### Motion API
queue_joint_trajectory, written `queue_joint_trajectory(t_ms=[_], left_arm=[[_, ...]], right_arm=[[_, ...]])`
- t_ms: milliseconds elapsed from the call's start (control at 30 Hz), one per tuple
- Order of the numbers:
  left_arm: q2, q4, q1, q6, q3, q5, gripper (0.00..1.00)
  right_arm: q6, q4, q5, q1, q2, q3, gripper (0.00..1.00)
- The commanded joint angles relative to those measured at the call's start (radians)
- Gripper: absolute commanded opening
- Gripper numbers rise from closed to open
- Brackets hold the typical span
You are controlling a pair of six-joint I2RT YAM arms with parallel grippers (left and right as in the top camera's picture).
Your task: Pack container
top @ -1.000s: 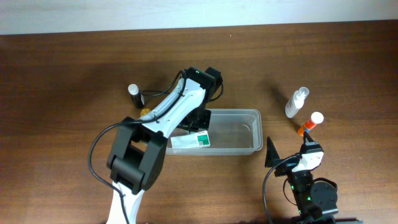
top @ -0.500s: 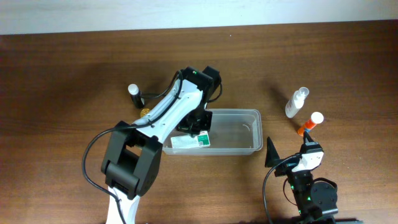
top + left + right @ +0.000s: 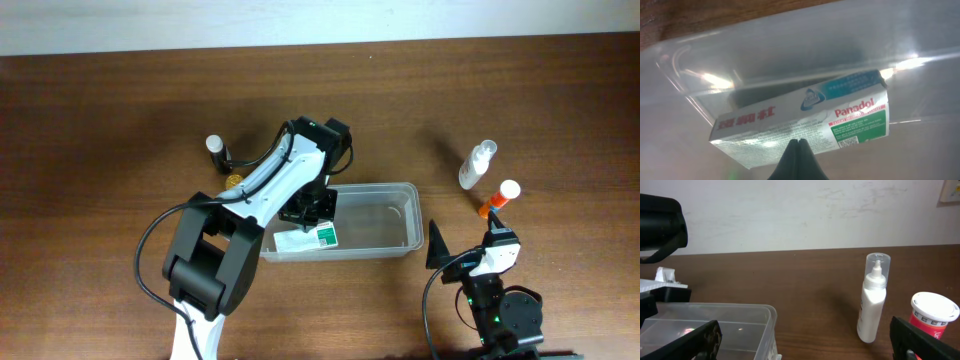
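The container, a clear plastic tub, lies in the middle of the table. A white and green Panadol box lies in its left end. My left gripper reaches into that end and is shut and empty. In the left wrist view the closed fingertips sit just over the box, with the container wall behind. My right gripper is open and empty near the front edge, right of the container. The right wrist view shows the gripper and the container's corner.
A white spray bottle and an orange bottle with a white cap stand at the right. A small dark bottle with a white cap and a small gold item sit left of the container.
My left gripper has moved toward the table's front inside the container. The container and the box have shifted a little toward the front with it. The right arm has not moved.
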Motion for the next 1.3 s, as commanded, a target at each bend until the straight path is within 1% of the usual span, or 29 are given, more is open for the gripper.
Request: queue_joint_trajectory(t_ms=[0,200,333,533,700,900,1067,1267], left_arm=[[-0.024,-0.004,-0.002,-0.001,-0.012,0.01,0.0],[-0.024,-0.003,0.002,0.041,-0.008,0.011,0.0],[-0.024,0.001,0.009,0.048,0.003,-0.005,0.0],[-0.024,0.037,0.007,0.051,0.005,-0.149,0.0],[-0.028,0.088,0.006,0.051,0.005,-0.19,0.0],[-0.038,0.185,0.006,0.111,0.005,-0.193,0.0],[-0.066,0.256,0.006,0.127,0.005,-0.193,0.0],[-0.151,0.279,0.007,0.127,0.009,-0.193,0.0]], right_arm=[[-0.008,-0.005,-0.002,-0.008,-0.008,-0.005,0.98],[-0.008,-0.005,-0.001,-0.008,-0.008,-0.005,0.98],[-0.008,-0.005,-0.001,-0.008,-0.008,-0.005,0.98],[-0.008,-0.005,-0.002,-0.008,-0.008,-0.005,0.98],[-0.008,-0.005,-0.002,-0.008,-0.008,-0.005,0.98],[-0.008,-0.005,-0.002,-0.008,-0.008,-0.005,0.98],[-0.008,-0.005,-0.002,-0.008,-0.008,-0.005,0.98],[-0.008,-0.005,-0.002,-0.008,-0.008,-0.005,0.98]])
